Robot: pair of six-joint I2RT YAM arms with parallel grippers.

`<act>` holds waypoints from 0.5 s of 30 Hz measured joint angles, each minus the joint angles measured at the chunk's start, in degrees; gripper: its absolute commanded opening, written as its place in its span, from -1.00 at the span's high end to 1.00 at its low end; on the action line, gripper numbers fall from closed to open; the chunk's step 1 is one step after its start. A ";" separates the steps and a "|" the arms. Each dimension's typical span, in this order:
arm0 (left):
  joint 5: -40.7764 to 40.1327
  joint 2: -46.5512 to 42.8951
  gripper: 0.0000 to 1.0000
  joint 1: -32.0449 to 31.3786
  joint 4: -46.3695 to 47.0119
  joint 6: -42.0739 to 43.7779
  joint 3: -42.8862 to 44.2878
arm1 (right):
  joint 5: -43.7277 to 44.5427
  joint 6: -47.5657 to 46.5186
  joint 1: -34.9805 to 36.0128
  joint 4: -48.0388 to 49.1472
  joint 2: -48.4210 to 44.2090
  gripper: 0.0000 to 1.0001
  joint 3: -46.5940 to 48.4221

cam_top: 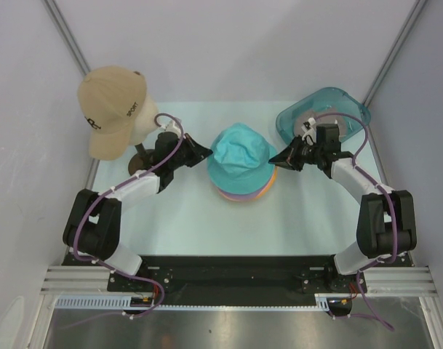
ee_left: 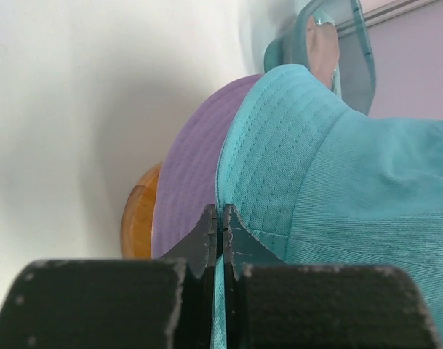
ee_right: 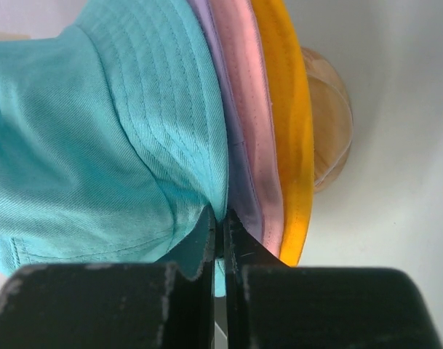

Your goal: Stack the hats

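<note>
A teal hat (cam_top: 239, 154) tops a pile in the middle of the table, with lilac (cam_top: 236, 195), pink and yellow-orange brims showing under it. My left gripper (cam_top: 207, 153) is shut on the teal brim's left edge, and teal cloth runs between its jaws (ee_left: 220, 219). Beside it lie the lilac hat (ee_left: 192, 167) and a brown wooden thing. My right gripper (cam_top: 273, 159) is shut on the teal brim's right edge (ee_right: 220, 218), next to the lilac (ee_right: 238, 182), pink (ee_right: 249, 116) and orange (ee_right: 290, 123) brims.
A tan cap (cam_top: 110, 107) sits on a cream mannequin head (cam_top: 145, 116) at the back left, close to my left arm. A clear teal tub (cam_top: 324, 110) stands at the back right behind my right gripper, with something tan showing through it (ee_left: 323, 43).
</note>
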 measured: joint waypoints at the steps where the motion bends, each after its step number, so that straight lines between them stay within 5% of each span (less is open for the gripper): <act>1: -0.11 0.00 0.99 0.00 -0.35 0.00 0.00 | 0.11 -0.11 0.00 -0.13 0.00 1.00 -0.04; 15: -1.79 -0.02 0.99 -0.83 0.90 1.75 -2.99 | 2.80 -2.82 0.22 -1.51 -0.44 1.00 -1.79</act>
